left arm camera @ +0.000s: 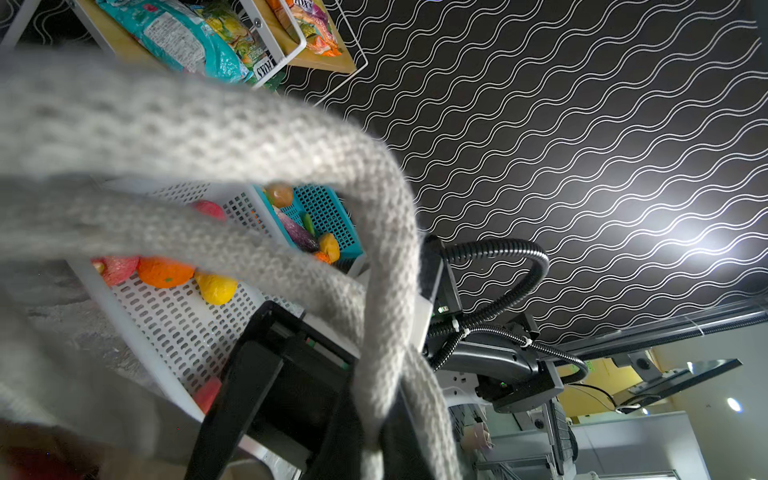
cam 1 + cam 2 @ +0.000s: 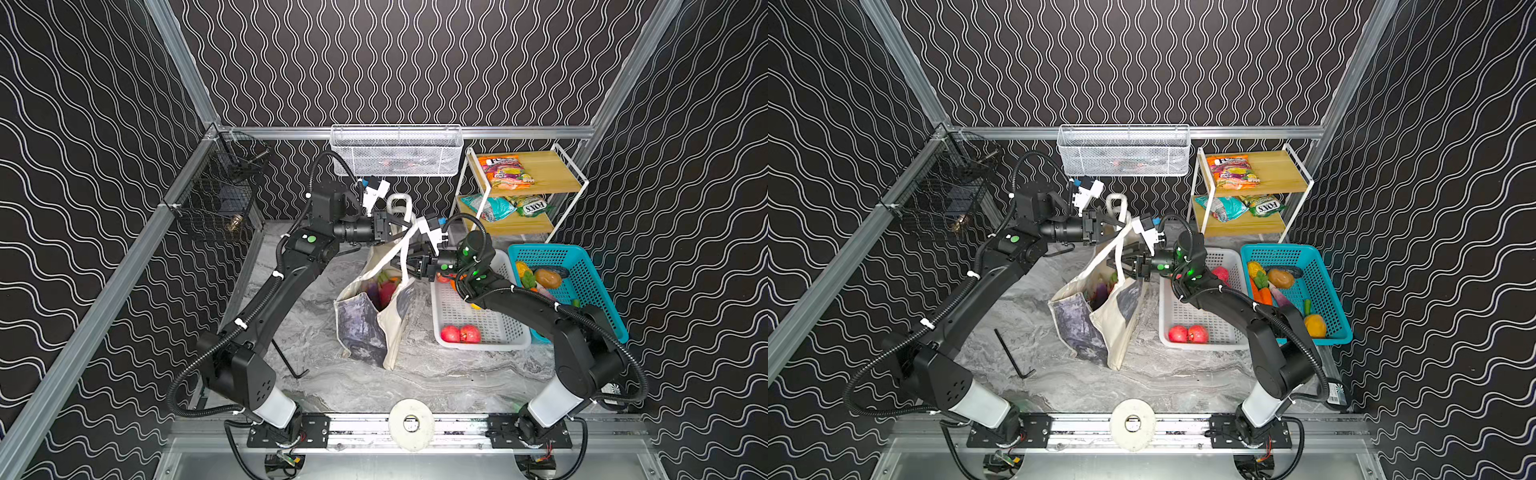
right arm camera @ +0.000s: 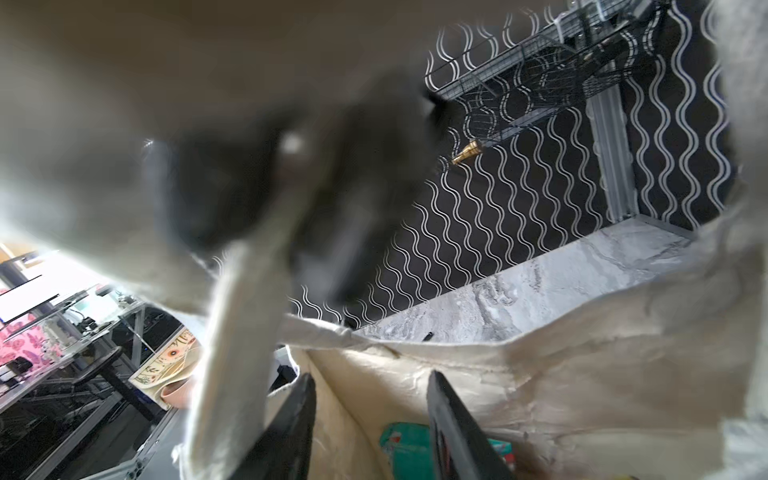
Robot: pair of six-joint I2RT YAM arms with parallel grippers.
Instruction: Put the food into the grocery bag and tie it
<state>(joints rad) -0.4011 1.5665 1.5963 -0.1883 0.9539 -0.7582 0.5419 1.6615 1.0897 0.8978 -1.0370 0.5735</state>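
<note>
Left gripper pinches bag handle. Right gripper spread at bag mouth, handle crowding it. White basket adjacent.

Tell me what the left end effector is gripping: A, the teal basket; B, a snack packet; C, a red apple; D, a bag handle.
D: the left end effector is shut on a cream bag handle, holding it up above the bag.
</note>
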